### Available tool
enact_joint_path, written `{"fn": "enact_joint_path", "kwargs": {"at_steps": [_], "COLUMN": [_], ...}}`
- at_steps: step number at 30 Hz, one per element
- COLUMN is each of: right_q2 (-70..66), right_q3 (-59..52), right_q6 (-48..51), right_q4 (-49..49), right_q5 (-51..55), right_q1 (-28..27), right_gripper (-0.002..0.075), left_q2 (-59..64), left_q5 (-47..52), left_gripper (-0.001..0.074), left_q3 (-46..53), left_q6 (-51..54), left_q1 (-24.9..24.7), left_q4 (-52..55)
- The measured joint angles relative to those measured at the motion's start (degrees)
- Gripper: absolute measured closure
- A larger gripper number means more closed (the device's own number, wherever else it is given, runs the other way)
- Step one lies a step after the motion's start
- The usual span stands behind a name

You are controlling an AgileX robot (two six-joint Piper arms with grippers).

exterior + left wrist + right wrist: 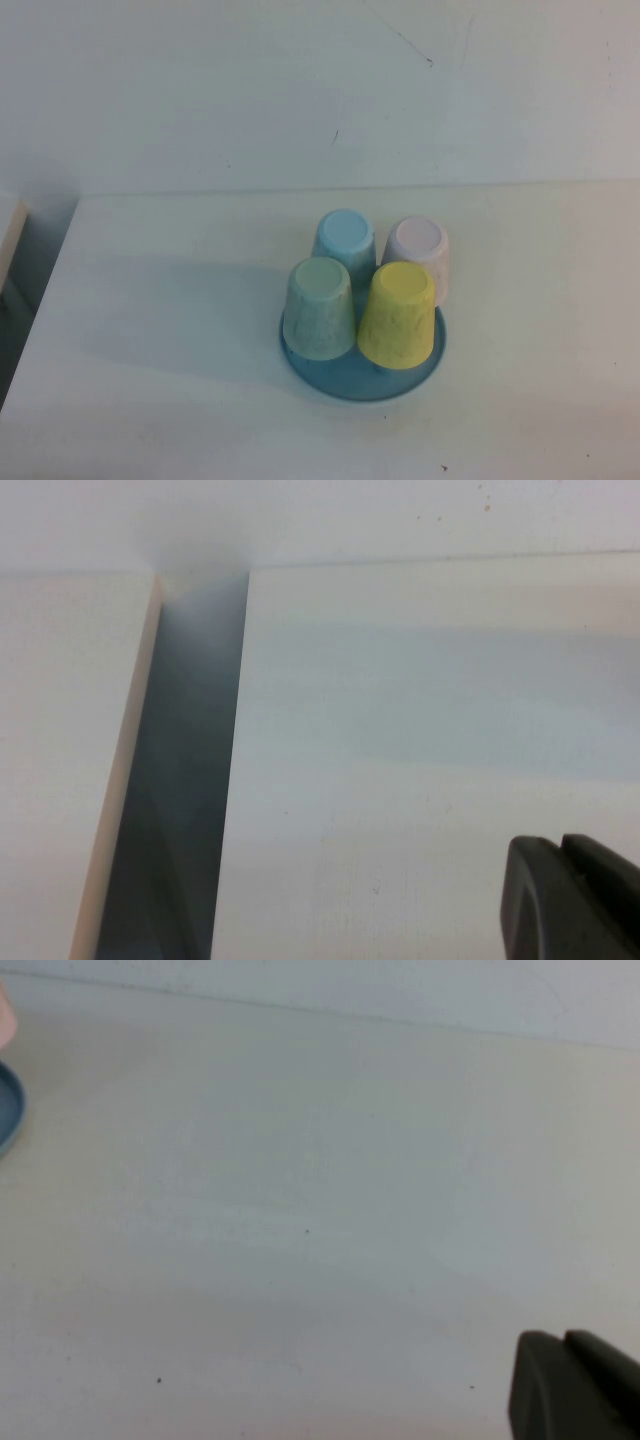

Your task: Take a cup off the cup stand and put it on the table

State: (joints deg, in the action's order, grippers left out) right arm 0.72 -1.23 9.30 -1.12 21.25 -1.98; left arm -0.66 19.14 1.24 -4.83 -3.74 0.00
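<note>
The pale-yellow cup (398,313) sits upside down at the front right of the blue cup stand (362,386), which rests on the white table (150,350). The stand's pegs are hidden under the cups. Neither arm shows in the high view. My left gripper (560,846) is shut and empty, hovering over bare table near its left edge. My right gripper (563,1339) is shut and empty over bare table, to the right of the stand, whose blue rim (8,1106) just shows in the right wrist view.
A pale green cup (320,307), a light blue cup (345,243) and a pink cup (418,254) also sit upside down on the stand. A dark gap (180,780) separates the table's left edge from a neighbouring white surface (60,730). A white wall stands behind.
</note>
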Motion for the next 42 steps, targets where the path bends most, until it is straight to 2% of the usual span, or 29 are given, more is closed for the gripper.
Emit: {"fn": "enact_joint_path", "kwargs": {"at_steps": [42], "right_q2": [0.00], "right_q3": [-0.25], "right_q6": [1.62], "right_q4": [0.47], "right_q5": [-1.18], "right_q1": [0.00], "right_gripper": [0.0729], "left_q2": [0.00], "left_q5": [0.00], "left_gripper": [0.0738], "left_q3": [0.00], "left_q6": [-0.02], "left_q1": [0.00], "left_q4": [0.00]}}
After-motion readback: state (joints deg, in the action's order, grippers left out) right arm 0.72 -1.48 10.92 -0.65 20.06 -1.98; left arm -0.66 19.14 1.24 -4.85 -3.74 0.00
